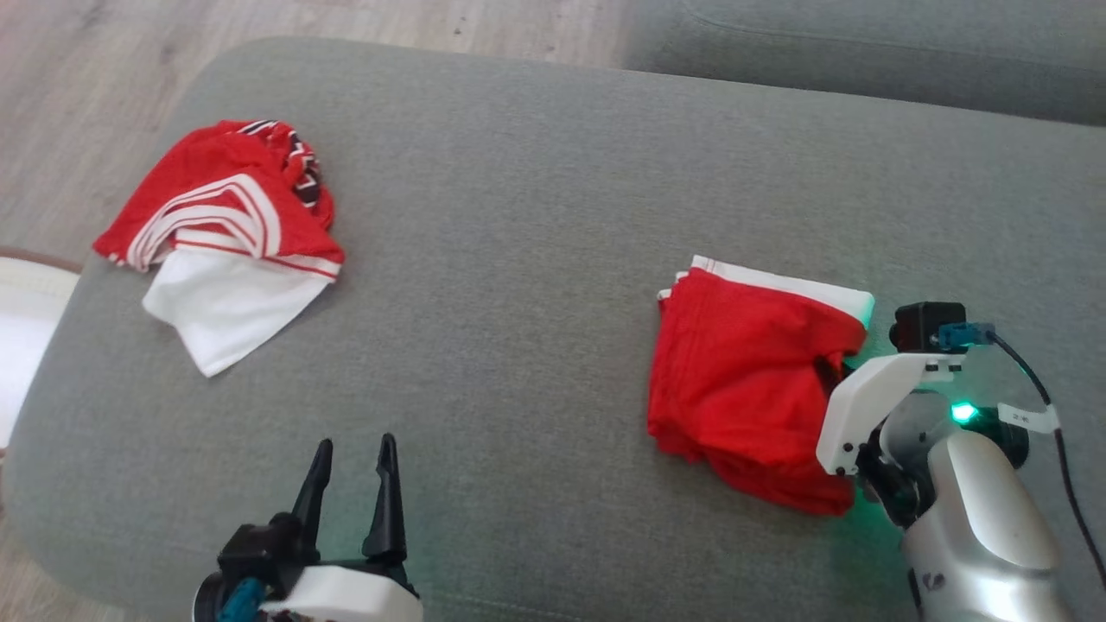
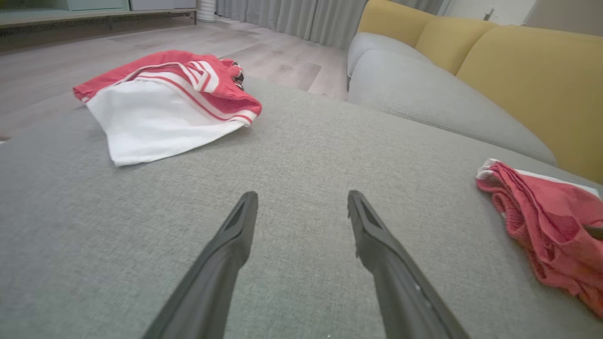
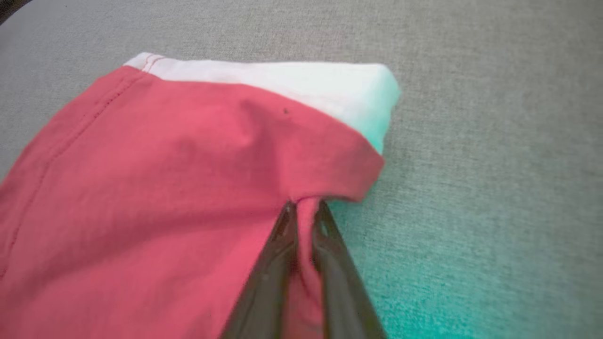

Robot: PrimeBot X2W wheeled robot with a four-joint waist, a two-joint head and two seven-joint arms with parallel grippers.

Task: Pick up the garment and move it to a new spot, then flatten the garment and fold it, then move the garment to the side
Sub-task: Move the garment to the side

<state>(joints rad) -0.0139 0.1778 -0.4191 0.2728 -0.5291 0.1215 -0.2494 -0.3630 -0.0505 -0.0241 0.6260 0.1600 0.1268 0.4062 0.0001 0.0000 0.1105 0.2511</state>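
My right fingers (image 3: 289, 221) are clamped together on a pinch of the red garment (image 1: 743, 380), with a ridge of cloth bunched up between the tips. The grip sits on the garment's 3 o'clock edge, just under the white band (image 3: 301, 82) that runs along its 12 o'clock side. The garment lies in a fairly neat folded stack at about 4 o'clock on the grey cushion (image 1: 536, 216), so I judge the folding done and the move to the side as the step in hand.

My left fingers (image 2: 235, 235) stand wide apart with nothing in them, low over bare cushion at about 7 o'clock, well apart from both cloths. A second, crumpled red-and-white garment (image 1: 225, 233) lies at 10 o'clock, well apart from mine.

This is thin, limp, light cloth: no weight to fight, but no stiffness either. From what I can see I may hold only the upper layer, so a lift would likely peel the stack open and let the lower folds sag or trail. A drag across the rough weave could also rumple it. A deeper bite through all layers at the folded edge would carry it better, with my left fingers taking the 9 o'clock side
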